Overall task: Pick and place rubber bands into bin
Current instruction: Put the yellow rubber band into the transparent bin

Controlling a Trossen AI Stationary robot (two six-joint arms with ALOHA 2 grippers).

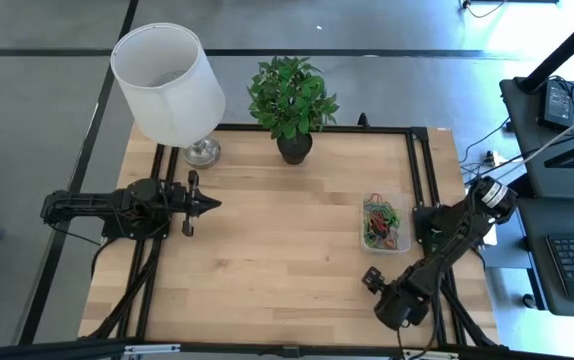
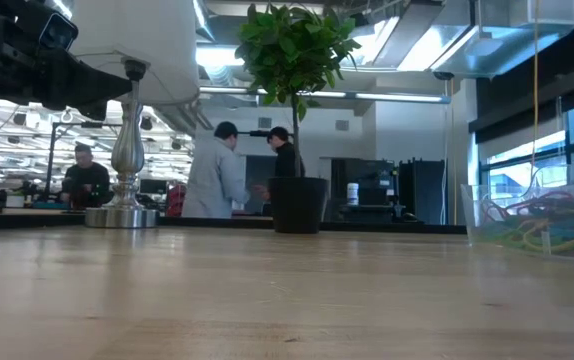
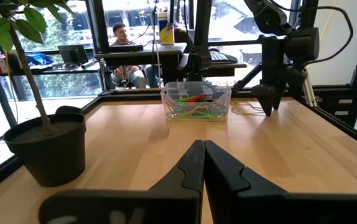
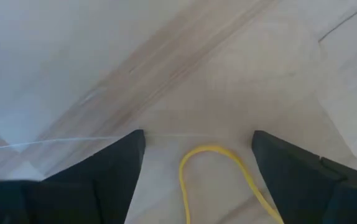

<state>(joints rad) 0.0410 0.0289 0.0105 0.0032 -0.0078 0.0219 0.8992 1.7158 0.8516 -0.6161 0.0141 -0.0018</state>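
- High view: the bin (image 1: 386, 222) sits on the table (image 1: 267, 250) toward its right side, already holding a tangle of rubber bands (image 1: 379, 216). The right gripper (image 1: 372, 279) points down at the boards just near of the bin, on the near-right part of the table, probably because one more band lies there to be collected. The left gripper (image 1: 207, 203) waits well apart on the left side, near the lamp (image 1: 167, 75), its tip aimed toward the table's middle. A potted plant (image 1: 290, 95) stands at the far edge.
- Low view: the clear bin (image 2: 542, 215) shows at the right with coloured bands piled inside; the plant's pot (image 2: 297, 205) and the lamp base (image 2: 120, 215) stand farther back. People are in the room beyond.
- Left wrist view: the left fingers (image 3: 191, 168) are pressed together with nothing between them, idle. The bin lies ahead, with the other arm's gripper (image 3: 270, 99) hanging tip-down beside it.
- Right wrist view: the right fingers (image 4: 290, 168) are spread wide, straddling a yellow rubber band (image 4: 213, 152) that lies flat on the wood between them. The stance suits closing on that loop; being thin and floppy, it could slip from a shallow pinch.
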